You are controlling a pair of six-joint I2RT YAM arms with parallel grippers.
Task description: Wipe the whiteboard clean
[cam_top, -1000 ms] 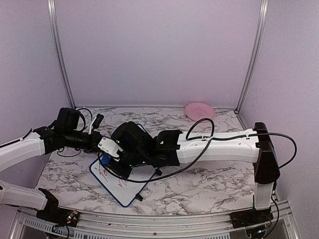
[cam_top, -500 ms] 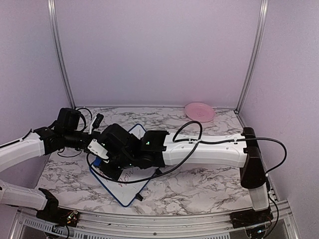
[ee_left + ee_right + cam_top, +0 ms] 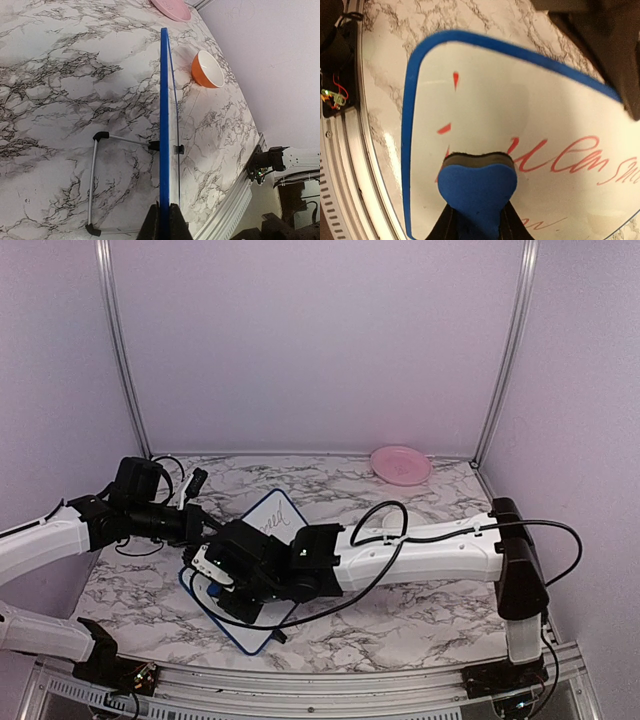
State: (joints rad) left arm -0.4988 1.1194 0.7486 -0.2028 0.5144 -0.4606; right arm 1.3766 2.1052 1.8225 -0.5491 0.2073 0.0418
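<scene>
Whiteboard (image 3: 272, 515) sits on the table (image 3: 400, 610), left of centre. L gripper (image 3: 164, 220) is pinched on its blue edge, and R gripper (image 3: 479, 222) is clamped on the eraser (image 3: 476, 187), against the board face. Approx. part done, I'd say: the corner by the eraser looks clean bar a few red flecks, but the red script (image 3: 560, 160) across the middle & faint marks under it are left to wipe.
</scene>
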